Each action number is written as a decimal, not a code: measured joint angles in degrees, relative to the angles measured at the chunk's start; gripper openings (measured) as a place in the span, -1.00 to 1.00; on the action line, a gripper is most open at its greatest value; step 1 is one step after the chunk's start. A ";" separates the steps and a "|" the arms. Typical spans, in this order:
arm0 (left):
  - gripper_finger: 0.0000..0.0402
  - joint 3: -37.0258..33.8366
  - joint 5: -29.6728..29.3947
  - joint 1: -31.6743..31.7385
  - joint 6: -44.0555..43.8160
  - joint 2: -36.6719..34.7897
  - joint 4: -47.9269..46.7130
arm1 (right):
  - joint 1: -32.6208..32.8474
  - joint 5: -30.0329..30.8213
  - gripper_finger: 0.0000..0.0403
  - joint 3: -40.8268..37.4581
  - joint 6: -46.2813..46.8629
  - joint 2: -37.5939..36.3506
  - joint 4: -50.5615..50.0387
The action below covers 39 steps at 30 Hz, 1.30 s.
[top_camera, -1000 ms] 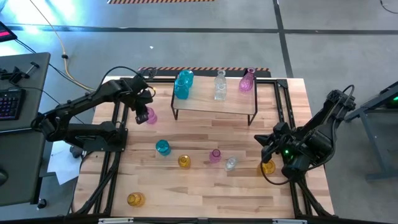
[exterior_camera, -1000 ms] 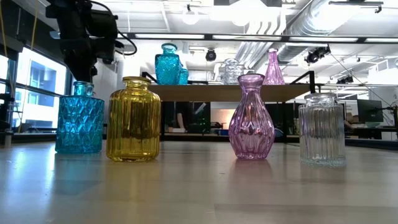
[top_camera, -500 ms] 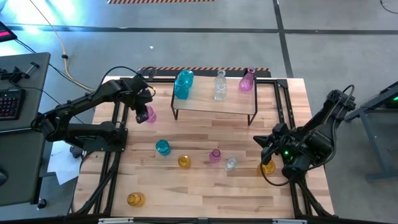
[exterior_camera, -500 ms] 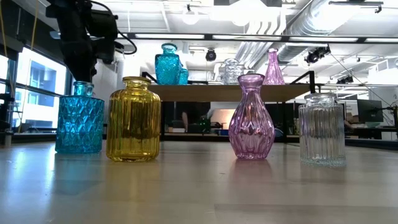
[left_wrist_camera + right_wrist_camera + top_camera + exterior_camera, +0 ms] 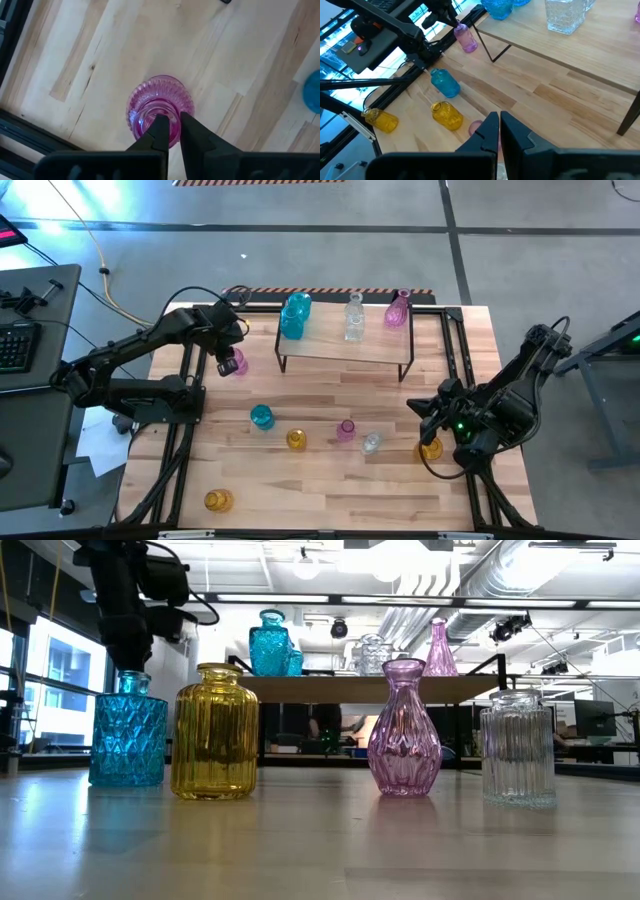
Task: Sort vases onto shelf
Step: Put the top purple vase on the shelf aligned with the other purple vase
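Wooden table (image 5: 330,480): left gripper (image 5: 170,123) pinches the pink vase's (image 5: 159,110) rim left of the shelf (image 5: 345,345); right gripper (image 5: 499,124) waits pressed together at far right

We see the left arm reaching from the table's left edge toward the back, its wrist bent down so the left gripper (image 5: 231,360) points at the tabletop; in the left wrist view its fingers (image 5: 159,131) are pinched on the rim of a pink vase (image 5: 160,109). The right arm sits folded at the table's right edge, high over the wood, the right gripper (image 5: 498,131) closed, fingers nearly together and holding nothing
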 joint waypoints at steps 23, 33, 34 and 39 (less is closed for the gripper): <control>-0.92 -0.26 4.89 -6.30 -12.89 -8.88 -6.19 | -0.01 0.00 -1.00 0.00 3.04 0.00 -3.03; -0.92 -0.15 4.71 -14.39 -21.57 -11.76 -6.32 | -0.01 0.20 -1.00 0.00 5.60 -0.74 -5.07; -0.92 -0.15 4.71 -15.34 -22.65 -11.96 -6.31 | -0.01 0.20 -1.00 0.00 5.61 -0.74 -5.29; -0.92 -0.10 4.69 -19.77 -27.82 -12.98 -6.26 | -0.01 0.17 -1.00 0.00 8.59 -0.76 -8.08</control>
